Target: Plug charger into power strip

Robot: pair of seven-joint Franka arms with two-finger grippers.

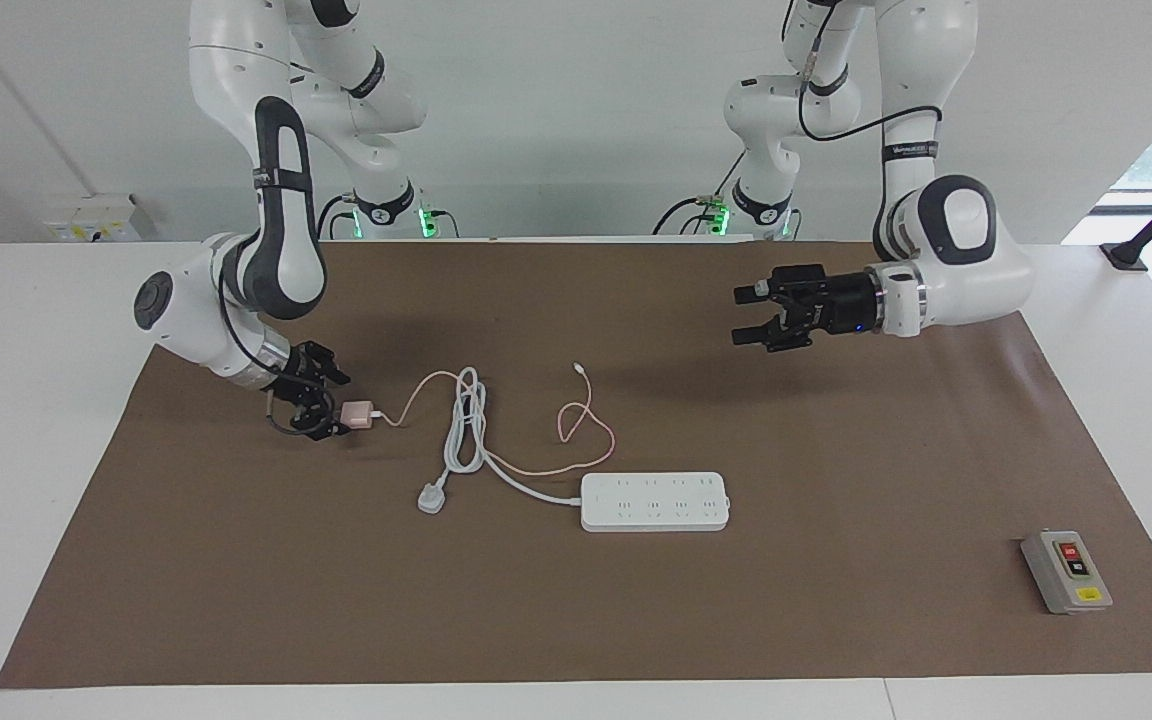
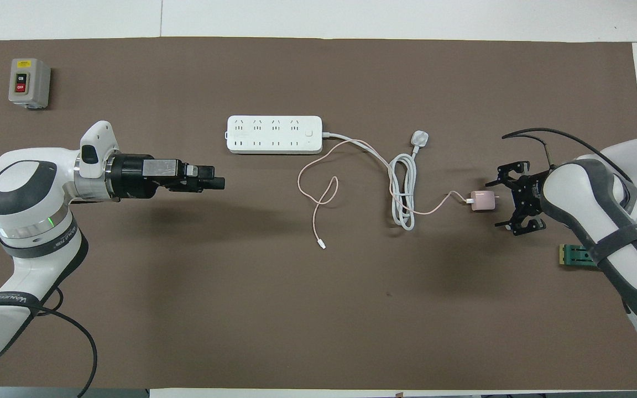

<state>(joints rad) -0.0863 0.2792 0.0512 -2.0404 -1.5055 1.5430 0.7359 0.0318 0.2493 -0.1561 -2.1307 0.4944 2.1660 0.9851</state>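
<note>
1. The charger (image 2: 483,200) lies flat on the counter (image 2: 296,320) toward the right arm's end, unplugged and well apart from the power strip (image 2: 274,134), which lies mid-counter and farther from the robots.
2. The right claw (image 2: 500,201) sits low at the charger's prong end, its fingers spread to either side and not clamped on the cube. We cannot tell whether they touch it.
3. We judge the pick-up to be the step in hand. If the claw closes off-centre, the small cube could twist or skid away. Pinching over the prongs would leave them covered at the socket.
4. The thin pink cable (image 2: 318,182) runs under or over the coiled white cord (image 2: 404,193) beside the three-pin plug (image 2: 419,137). Lifting the charger may drag that coil, or the cable may snag and tug the cube askew.
5. The left claw (image 1: 738,315) hangs spread over bare counter, holding nothing. With the strip unheld, a hard push could slide it.
</note>
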